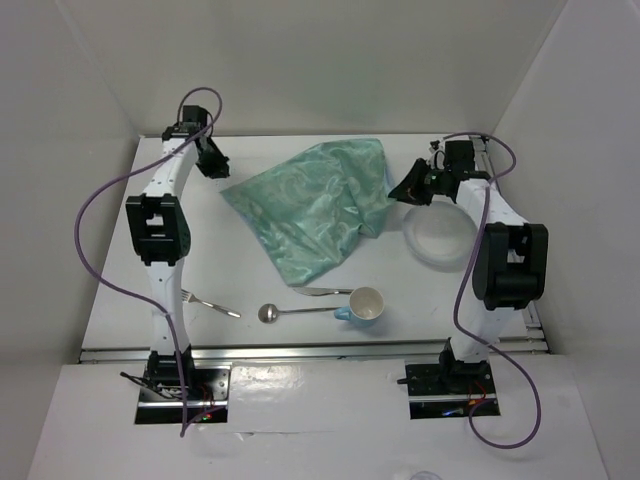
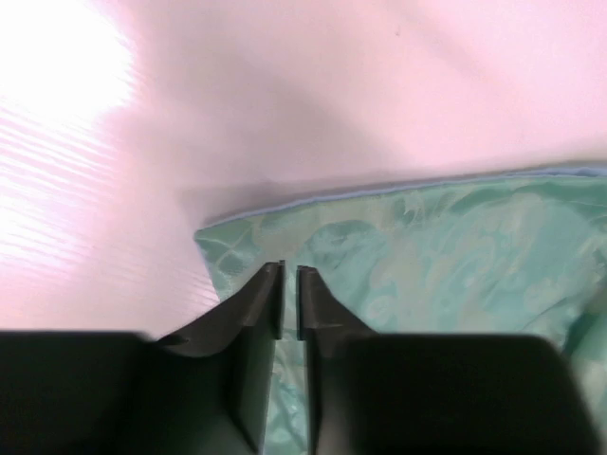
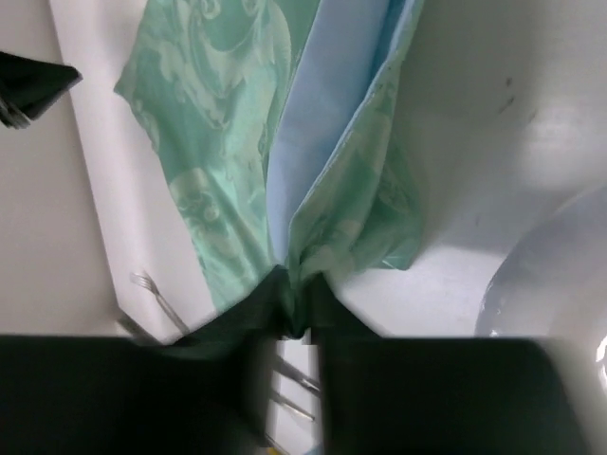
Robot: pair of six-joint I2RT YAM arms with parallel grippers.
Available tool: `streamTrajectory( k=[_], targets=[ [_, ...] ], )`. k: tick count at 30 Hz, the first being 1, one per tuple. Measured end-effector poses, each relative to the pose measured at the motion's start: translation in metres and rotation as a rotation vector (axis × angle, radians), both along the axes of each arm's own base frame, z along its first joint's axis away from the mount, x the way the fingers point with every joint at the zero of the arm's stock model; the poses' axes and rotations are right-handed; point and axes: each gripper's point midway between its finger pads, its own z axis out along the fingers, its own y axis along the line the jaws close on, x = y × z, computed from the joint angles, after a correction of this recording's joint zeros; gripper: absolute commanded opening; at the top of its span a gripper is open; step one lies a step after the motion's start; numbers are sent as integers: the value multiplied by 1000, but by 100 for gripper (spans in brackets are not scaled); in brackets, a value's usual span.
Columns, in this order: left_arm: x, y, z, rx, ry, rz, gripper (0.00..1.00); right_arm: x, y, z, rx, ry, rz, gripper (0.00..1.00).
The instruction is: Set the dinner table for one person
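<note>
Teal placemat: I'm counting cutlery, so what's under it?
A silver utensil pokes out at the near tip of the teal placemat, one end seemingly tucked under. Anything else beneath the bunched cloth is hidden.

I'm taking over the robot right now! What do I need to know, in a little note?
Left gripper: empty, near the left corner of the teal placemat.
Right gripper: shut on its right corner, cloth bunched there.
On the dinner table: placemat crumpled, mid-back; pale plate at right; cup, spoon and fork near the front; second utensil partly under the placemat.
Done: right corner pinched.
Left: spread the placemat flat, then probably set plate, cup and cutlery on and around it.
</note>
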Motion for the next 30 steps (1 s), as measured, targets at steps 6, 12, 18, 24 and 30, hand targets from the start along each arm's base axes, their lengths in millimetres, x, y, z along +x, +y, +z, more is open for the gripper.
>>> streamTrajectory(
  k=[6, 12, 18, 24, 30],
  targets=[
    [-6, 22, 29, 54, -37, -20, 72, -20, -8, 10, -113, 22, -31, 64],
    [-116, -53, 7, 75, 118, -207, 71, -15, -41, 45, -298, -65, -178, 51],
    [-241, -119, -47, -9, 322, -366, 82, -18, -46, 60, -387, -110, -230, 37],
    [-234, -129, -65, -48, 337, -321, 43, -22, -34, 58, -394, -108, -204, 37],
    [-202, -142, -67, -52, 291, -301, 0, -28, -31, 56, -398, -106, -193, 37]
  ],
)
